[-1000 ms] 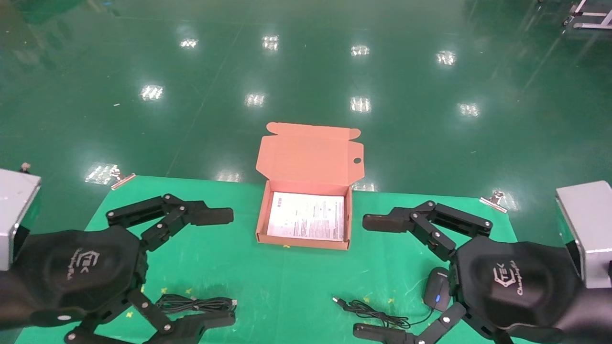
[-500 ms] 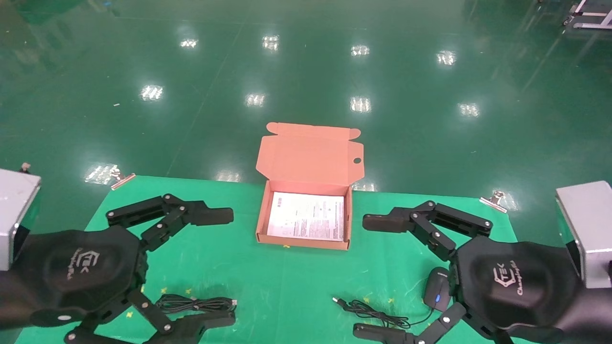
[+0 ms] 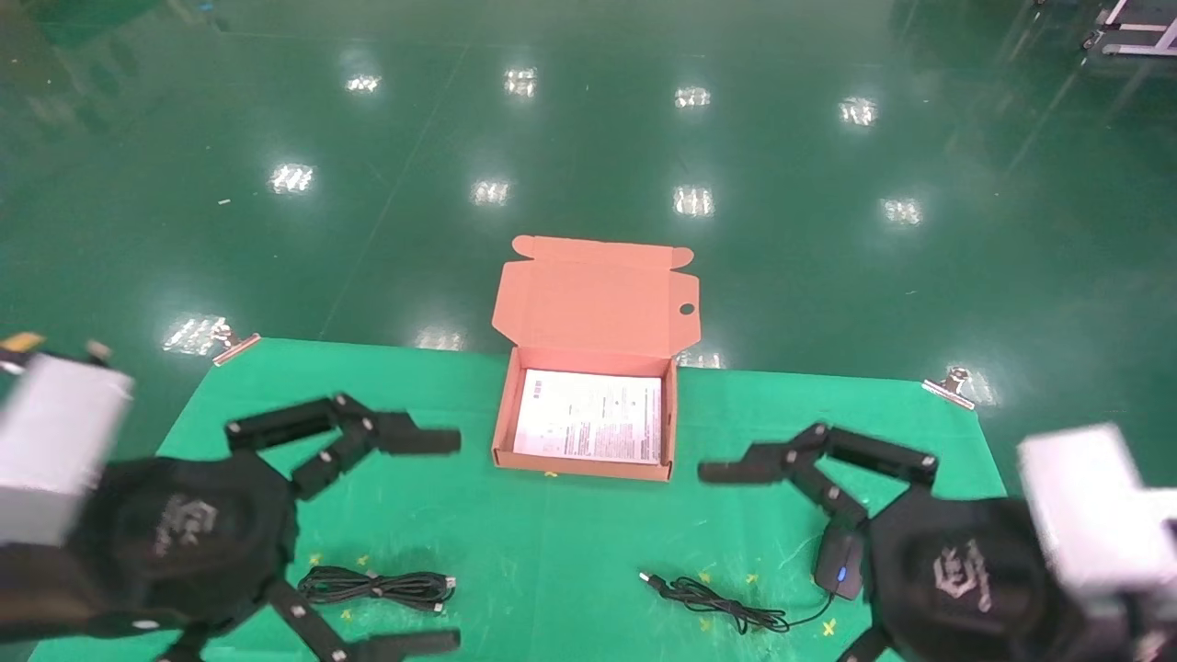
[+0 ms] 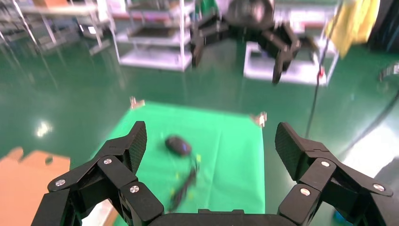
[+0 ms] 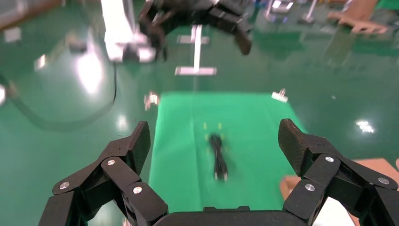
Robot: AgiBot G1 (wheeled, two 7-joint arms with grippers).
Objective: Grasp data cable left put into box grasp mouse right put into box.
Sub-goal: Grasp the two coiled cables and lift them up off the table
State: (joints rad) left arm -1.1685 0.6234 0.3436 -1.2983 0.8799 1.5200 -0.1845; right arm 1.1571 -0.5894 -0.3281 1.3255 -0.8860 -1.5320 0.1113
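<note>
Meanwhile, both pincers hung released over the bench: left pincer high above the data cable, right pincer high above the mouse. Box sat open btwn them, farther out.

Left gripper and right gripper both held high, fingers spread wide, gripping nothing.

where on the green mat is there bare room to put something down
Free: the mat between box, data cable and the mouse cord. Also behind the open left gripper. Crowded: right front, under the open right gripper.
</note>
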